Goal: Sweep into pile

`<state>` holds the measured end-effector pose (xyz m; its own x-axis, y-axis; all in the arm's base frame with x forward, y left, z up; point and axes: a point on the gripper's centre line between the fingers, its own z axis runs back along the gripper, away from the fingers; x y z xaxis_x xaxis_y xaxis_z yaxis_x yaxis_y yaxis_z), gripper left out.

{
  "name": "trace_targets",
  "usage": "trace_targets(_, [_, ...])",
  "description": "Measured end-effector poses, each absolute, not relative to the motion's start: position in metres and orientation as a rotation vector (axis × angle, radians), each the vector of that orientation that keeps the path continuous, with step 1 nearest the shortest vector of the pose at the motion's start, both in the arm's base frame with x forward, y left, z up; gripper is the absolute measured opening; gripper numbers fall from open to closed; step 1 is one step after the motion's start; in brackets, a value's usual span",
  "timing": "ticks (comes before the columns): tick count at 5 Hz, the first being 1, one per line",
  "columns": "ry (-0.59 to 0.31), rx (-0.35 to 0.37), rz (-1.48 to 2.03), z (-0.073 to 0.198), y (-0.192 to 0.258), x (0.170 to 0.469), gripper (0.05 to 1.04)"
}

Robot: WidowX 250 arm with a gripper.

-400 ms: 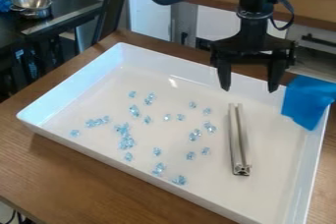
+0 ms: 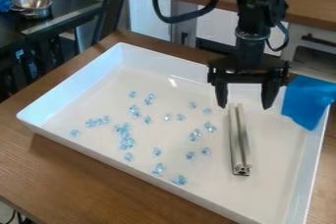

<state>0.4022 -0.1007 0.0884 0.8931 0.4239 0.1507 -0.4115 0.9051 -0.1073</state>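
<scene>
End effector (image 2: 244,106) near metal bar (image 2: 238,142), crystals (image 2: 126,143) across tray (image 2: 78,88)

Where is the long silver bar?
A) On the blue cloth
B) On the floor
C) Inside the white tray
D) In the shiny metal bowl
C: the silver bar lies inside the white tray, to the right of the scattered blue bits.

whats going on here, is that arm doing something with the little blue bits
A black two-finger gripper hangs, jaws apart, over the far end of a long silver metal bar; it holds nothing. The bar lies in a large white rectangular tray. The small clear-blue crystal-like pieces are scattered across the tray beside it, not in one pile.
</scene>
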Motion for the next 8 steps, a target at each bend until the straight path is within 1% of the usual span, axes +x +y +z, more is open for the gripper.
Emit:
trace_targets(1, [-0.165,-0.06,0.501,0.076,-0.096,0.407,1.0])
trace_targets(2, [-0.224,-0.057,0.552,0.075,-0.089,0.416,1.0])
trace_targets(4, [-0.225,-0.092,0.404,0.061,-0.096,0.412,1.0])
trace_targets(5, [-0.241,-0.108,0.344,0.06,-0.099,0.414,1.0])
trace_targets(6, [-0.224,-0.092,0.351,0.051,-0.098,0.413,0.946])
trace_targets(7, [-0.225,-0.067,0.359,0.047,-0.094,0.415,0.656])
trace_targets(8, [-0.229,-0.061,0.351,0.048,-0.094,0.415,0.385])
